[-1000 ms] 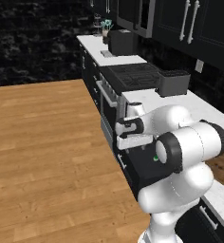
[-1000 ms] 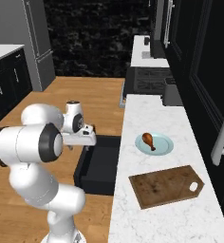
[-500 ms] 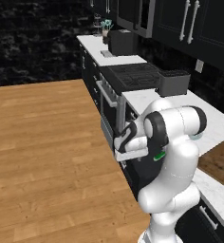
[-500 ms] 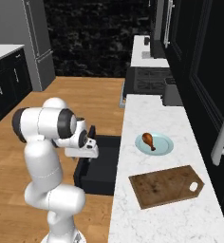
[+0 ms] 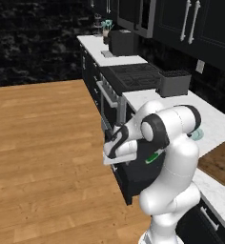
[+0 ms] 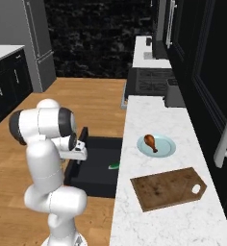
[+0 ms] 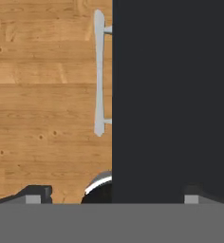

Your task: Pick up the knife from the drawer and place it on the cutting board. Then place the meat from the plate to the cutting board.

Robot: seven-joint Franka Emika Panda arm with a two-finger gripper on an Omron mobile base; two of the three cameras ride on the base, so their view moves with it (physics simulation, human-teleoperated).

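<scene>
The white marble counter (image 6: 149, 192) bears the cutting board (image 6: 167, 186) and the plate (image 6: 157, 145); both lie well off to one side of the jaws.

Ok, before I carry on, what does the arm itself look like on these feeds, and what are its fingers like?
The arm is made of glossy white, rounded, bulbous segments with dark, near-black joint rings, rising from a white base. The small green object seen past the arm lies in the open drawer. The gripper has a white body with a black section and two small dark finger tips. No cables or lettering are visible.
</scene>
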